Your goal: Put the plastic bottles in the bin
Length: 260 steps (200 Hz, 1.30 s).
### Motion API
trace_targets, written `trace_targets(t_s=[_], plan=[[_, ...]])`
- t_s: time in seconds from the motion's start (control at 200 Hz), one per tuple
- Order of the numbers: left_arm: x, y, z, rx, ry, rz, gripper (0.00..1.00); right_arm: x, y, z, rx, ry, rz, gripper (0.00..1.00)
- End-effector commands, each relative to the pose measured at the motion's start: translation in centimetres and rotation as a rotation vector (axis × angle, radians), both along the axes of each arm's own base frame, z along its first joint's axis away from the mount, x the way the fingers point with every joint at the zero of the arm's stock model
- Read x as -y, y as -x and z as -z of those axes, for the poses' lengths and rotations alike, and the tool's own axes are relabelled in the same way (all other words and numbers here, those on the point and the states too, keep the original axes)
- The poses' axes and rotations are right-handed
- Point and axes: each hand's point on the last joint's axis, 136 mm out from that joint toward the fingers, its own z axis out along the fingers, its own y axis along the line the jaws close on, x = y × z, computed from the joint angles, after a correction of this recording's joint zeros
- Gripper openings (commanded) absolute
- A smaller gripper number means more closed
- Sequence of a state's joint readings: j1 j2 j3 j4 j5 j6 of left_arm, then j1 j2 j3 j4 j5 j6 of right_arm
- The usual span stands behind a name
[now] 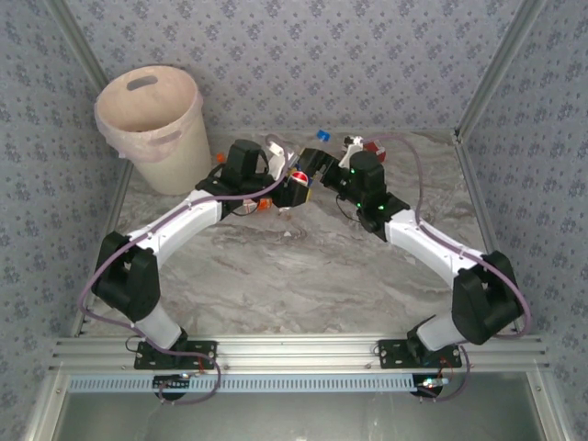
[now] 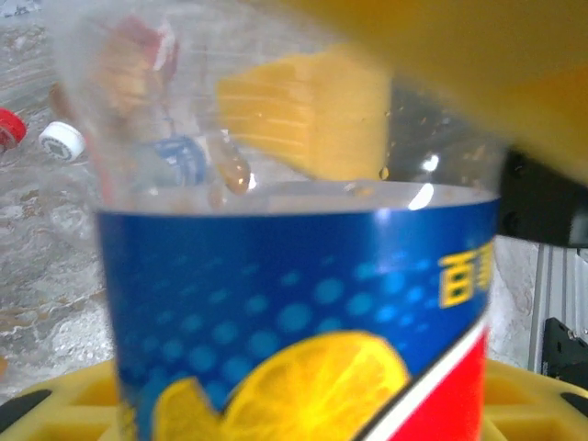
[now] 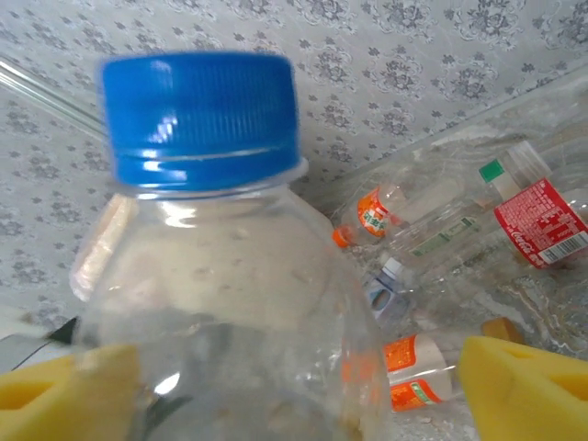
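A clear plastic bottle [image 1: 299,176] with a blue, red and lemon-print label [image 2: 294,312] and a blue cap [image 3: 200,110] hangs above the table between both grippers. My left gripper [image 1: 288,189] [image 2: 294,409] is closing on its labelled body, with yellow pads [image 2: 64,400] at either side. My right gripper [image 1: 318,169] [image 3: 294,395] stands open around its upper part; one yellow finger [image 3: 528,390] is clear of the plastic. The cream bin [image 1: 147,119] stands at the far left corner, apart from both arms.
More bottles lie at the table's back: orange-labelled ones [image 3: 372,211] [image 3: 418,372], a red-labelled one [image 3: 542,220], and a cluster [image 1: 356,147] by the rear wall. Loose red [image 2: 9,129] and white [image 2: 62,140] caps lie on the marble. Walls enclose the table.
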State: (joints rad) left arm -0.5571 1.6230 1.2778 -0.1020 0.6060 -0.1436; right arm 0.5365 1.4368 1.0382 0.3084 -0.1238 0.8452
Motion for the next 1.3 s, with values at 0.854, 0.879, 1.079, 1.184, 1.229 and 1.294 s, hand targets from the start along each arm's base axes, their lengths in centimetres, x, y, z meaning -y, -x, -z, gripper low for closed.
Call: trace_targets(t_s=[0.854,0.879,1.079,1.184,1.229,1.294], plan=[[-19.4,-7.9,-12.7,0.280,-0.003,-0.898,0.48,7.3,4.1,-2.7,0.250,0.172,0.096,1.00],[-20.1,-8.0,-13.5,0.298,0.007,-0.921,0.48,7.4,4.1,-2.5,0.247,0.173,0.098,1.00],[-25.3,-9.6,-18.2,0.409,0.053,-1.101,0.49,7.5,4.2,-1.8,0.230,0.183,0.096,1.00],[-28.6,-10.9,-20.0,0.474,0.031,-1.194,0.49,7.6,4.4,-1.5,0.219,0.188,0.094,1.00],[-30.0,-11.5,-20.8,0.492,0.029,-1.227,0.49,7.7,4.6,-1.5,0.216,0.189,0.094,1.00],[-32.3,-12.2,-21.9,0.525,0.030,-1.274,0.49,7.8,4.7,-1.2,0.207,0.194,0.094,1.00]])
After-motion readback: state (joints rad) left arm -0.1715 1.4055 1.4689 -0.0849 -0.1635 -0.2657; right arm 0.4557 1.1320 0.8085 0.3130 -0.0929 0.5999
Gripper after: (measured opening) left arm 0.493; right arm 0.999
